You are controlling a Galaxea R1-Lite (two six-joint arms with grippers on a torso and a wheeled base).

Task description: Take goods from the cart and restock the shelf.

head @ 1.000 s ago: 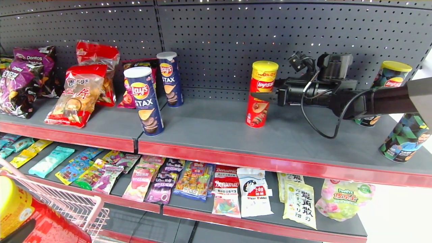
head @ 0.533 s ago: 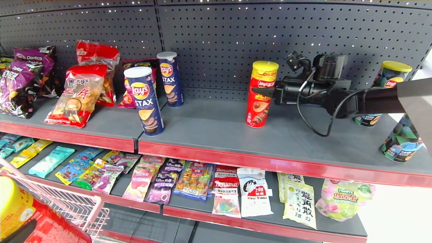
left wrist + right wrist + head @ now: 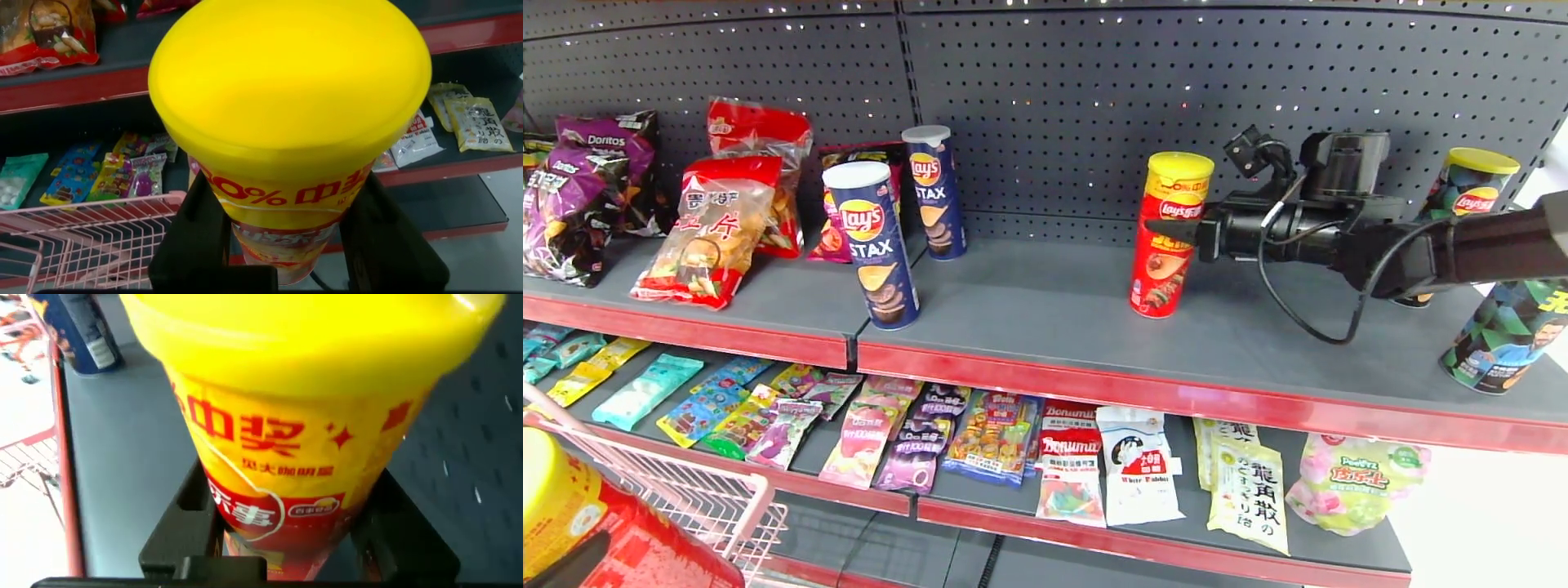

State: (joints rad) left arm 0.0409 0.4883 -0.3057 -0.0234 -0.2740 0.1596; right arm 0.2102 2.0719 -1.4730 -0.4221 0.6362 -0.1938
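- Head view: the upper shelf [image 3: 1029,310] carries the right-hand can [image 3: 1162,282], a red tube with a yellow lid and a printed snack label. It stands upright near the middle, well right of two dark blue cans [image 3: 874,245] with white lids.
- The right gripper [image 3: 1176,233] comes in from the right, with its jaws clenched on that can's upper half. The right wrist view shows red-and-yellow print wrapped round the body between the black jaws.
- Left wrist view: the left gripper [image 3: 286,245] has its jaws grasping the left-hand can [image 3: 286,90], also red with a yellow lid. It is held upright above the pink wire cart [image 3: 82,237] at the near left.
- Bags of chips [image 3: 711,229] in red and purple lean at the far left of the upper shelf.
- Dark patterned cans [image 3: 1499,335] stand at its right end; the far one has a yellow lid.
- Flat sweet packets [image 3: 980,441] lie in rows on the lower shelf [image 3: 1176,549].
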